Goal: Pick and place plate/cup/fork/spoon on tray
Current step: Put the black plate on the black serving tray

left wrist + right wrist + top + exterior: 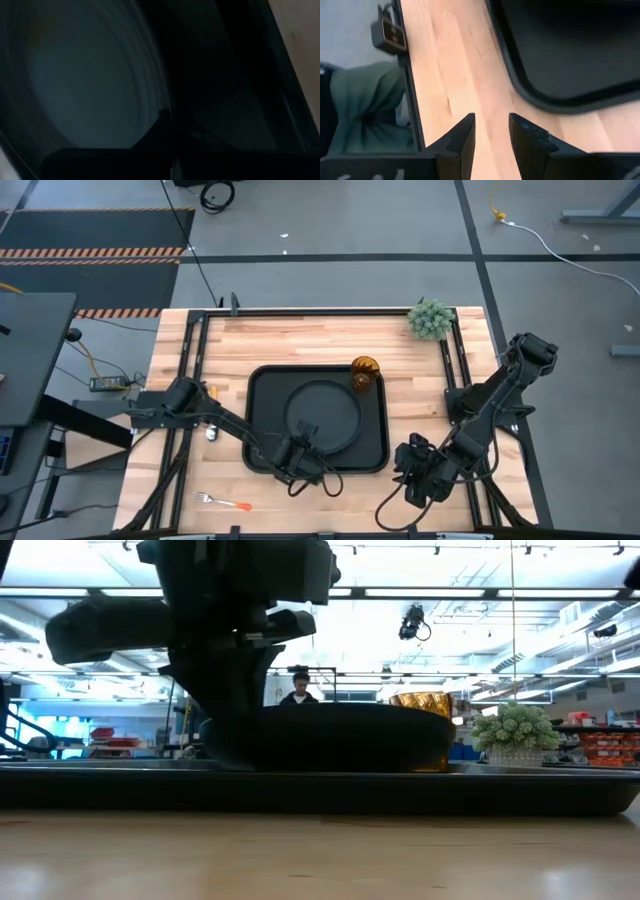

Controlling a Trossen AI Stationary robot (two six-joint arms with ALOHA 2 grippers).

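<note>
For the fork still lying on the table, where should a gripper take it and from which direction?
Probably the orange handle, from straight above, jaws closing across its narrow width. The fork lies flat on the wooden table near the front edge, with tines pointing left, so there is no gap beneath it. The left gripper is nearest, now shut at the plate rim.

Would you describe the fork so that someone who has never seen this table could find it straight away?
Start from the wooden table and its big black tray in the middle. Go to the table's front left corner, beyond the tray and the left arm: the fork lies there alone on bare wood. It has an orange handle, and its silver tines set it apart from the orange-handled spoon farther back.
</note>
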